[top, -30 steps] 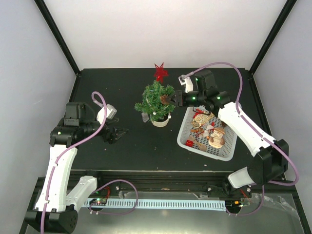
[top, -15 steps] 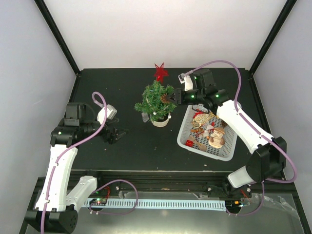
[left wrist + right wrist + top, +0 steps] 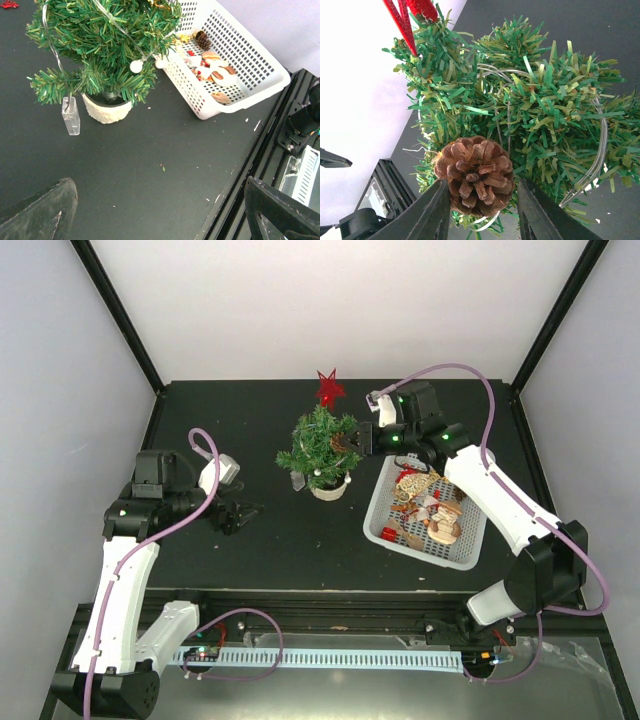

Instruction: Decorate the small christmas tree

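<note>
The small christmas tree [image 3: 320, 445] stands in a white pot [image 3: 328, 490] at the table's middle back, with a red star [image 3: 329, 388] at its top. My right gripper [image 3: 347, 442] is at the tree's upper right side, shut on a brown pine cone [image 3: 476, 175] that is pressed into the green branches [image 3: 545, 100]. Its left finger touches the cone, and a sliver of green shows at the right finger. My left gripper [image 3: 245, 512] hovers high over the table left of the tree, open and with nothing in it [image 3: 162, 210].
A white basket [image 3: 375, 505] with several wooden and red ornaments sits right of the tree, close to the pot [image 3: 106, 107]. A clear tag [image 3: 70, 116] and white beads [image 3: 136, 66] hang from the lower branches. The table's metal front rail [image 3: 260, 150] is nearby.
The right gripper has carried the pine cone a little further left into the tree's branches, then held there. The left arm has not moved.
</note>
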Action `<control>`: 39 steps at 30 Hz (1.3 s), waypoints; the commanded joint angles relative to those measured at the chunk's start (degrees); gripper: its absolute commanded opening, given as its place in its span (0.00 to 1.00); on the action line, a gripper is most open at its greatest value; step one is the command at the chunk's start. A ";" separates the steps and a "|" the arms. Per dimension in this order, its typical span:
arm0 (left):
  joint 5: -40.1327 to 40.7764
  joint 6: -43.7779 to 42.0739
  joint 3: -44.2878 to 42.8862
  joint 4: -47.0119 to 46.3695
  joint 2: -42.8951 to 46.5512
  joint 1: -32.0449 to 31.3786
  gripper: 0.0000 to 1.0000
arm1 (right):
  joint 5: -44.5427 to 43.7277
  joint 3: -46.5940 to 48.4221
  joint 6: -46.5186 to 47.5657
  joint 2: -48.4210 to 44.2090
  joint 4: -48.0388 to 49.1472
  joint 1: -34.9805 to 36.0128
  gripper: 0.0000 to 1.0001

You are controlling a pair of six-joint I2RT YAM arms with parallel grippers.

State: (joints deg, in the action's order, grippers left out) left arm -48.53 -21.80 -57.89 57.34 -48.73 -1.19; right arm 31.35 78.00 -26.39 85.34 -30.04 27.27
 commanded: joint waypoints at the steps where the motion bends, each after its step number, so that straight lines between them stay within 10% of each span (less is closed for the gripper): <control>1: 0.37 0.34 0.14 -0.92 0.81 0.43 0.91 | -1.18 0.19 0.19 -1.36 0.07 -0.20 0.40; 15: 0.63 0.29 0.31 -0.94 1.27 0.41 0.92 | -4.03 0.90 -0.13 -4.79 -1.46 -0.28 0.43; 25: -0.32 0.79 -0.36 -0.94 0.58 0.40 0.91 | -43.61 -1.18 -9.41 -11.30 -19.85 -2.32 0.51; 39: -0.75 0.56 -1.21 -0.81 -1.30 0.33 0.91 | -47.99 -15.36 -19.59 -1.27 -21.81 -13.51 0.63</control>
State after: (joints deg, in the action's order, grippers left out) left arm -48.10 -21.39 -57.58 56.97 -49.56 -1.19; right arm -10.15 62.61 -40.86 82.76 -51.83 15.49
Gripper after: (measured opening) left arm 0.915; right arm 0.615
